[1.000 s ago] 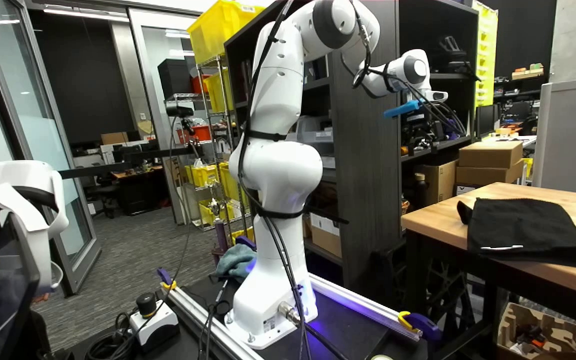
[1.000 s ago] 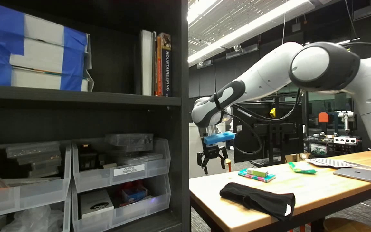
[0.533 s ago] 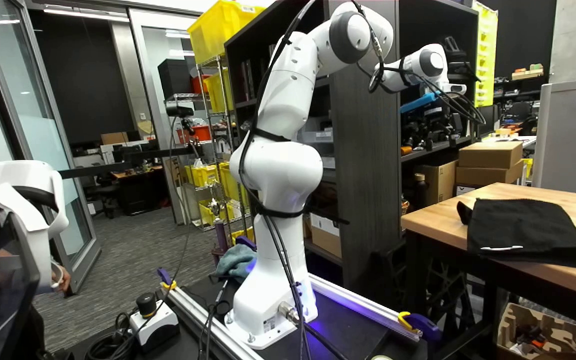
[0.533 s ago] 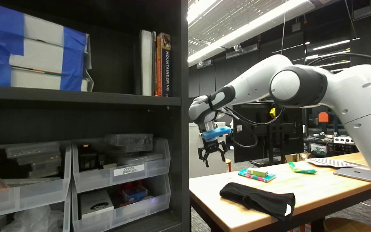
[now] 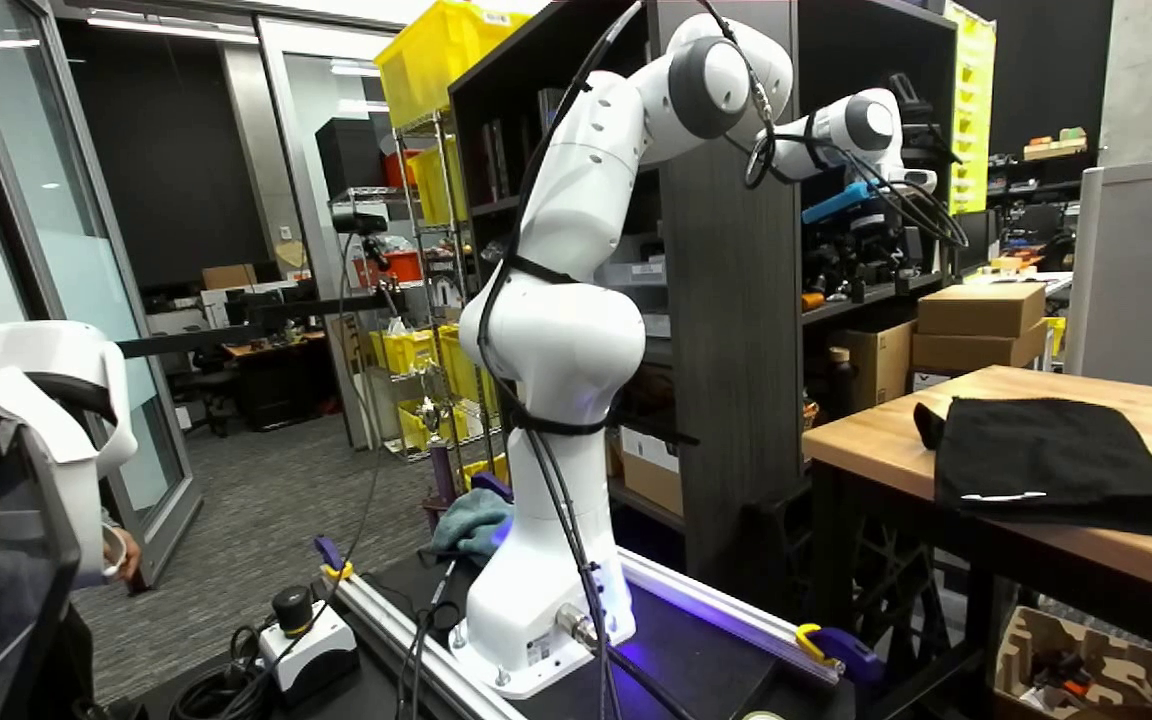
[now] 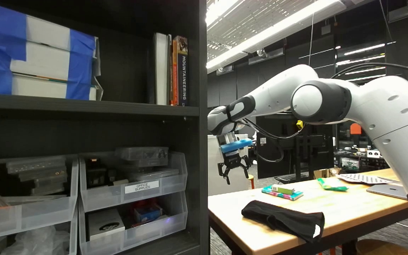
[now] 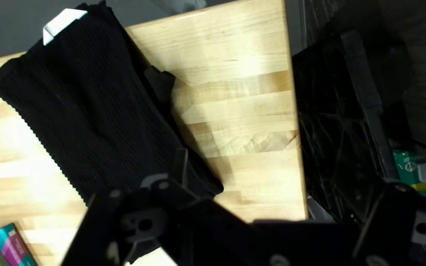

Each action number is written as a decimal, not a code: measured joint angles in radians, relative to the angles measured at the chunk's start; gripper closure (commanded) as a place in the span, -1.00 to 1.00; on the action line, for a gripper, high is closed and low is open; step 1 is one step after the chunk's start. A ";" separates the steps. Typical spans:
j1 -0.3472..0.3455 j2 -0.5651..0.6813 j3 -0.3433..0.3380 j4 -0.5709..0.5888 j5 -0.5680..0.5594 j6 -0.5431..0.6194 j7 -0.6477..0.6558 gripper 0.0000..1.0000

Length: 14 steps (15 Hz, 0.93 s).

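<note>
My gripper (image 6: 237, 179) hangs above the far-left part of the wooden table (image 6: 335, 205), fingers pointing down and spread apart with nothing between them. A blue block (image 6: 236, 145) is fixed on the wrist above it. Nearest below in the wrist view lies a folded black ribbed cloth (image 7: 98, 103) with a white tag (image 7: 65, 24); the left finger (image 7: 179, 168) overlaps its lower end in the picture, without visible contact. Between the spread jaws I see bare tabletop and its edge. A teal book (image 6: 267, 191) with a small green box (image 6: 283, 190) on it lies behind the cloth.
A dark shelf unit (image 6: 204, 198) with clear bins (image 6: 133, 196) and upright books (image 6: 181, 71) stands close beside the arm. Farther along the table are a green packet (image 6: 331, 185), printed sheets (image 6: 363, 178) and a laptop (image 6: 390, 191). Cardboard boxes (image 5: 981, 308) stand behind the table.
The arm has reached farther out and its elbow has dropped; the gripper has risen slightly, mostly in the first half second. The fingers stay spread. Cloth and table items have not moved.
</note>
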 measured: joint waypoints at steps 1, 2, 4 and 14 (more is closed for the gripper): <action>0.000 0.016 0.000 0.003 0.002 0.000 0.008 -1.00; 0.000 0.031 0.000 0.005 0.002 0.001 0.018 -1.00; -0.001 0.061 -0.002 0.009 0.002 0.002 0.035 -1.00; -0.013 0.127 -0.013 0.052 0.002 0.003 0.054 -1.00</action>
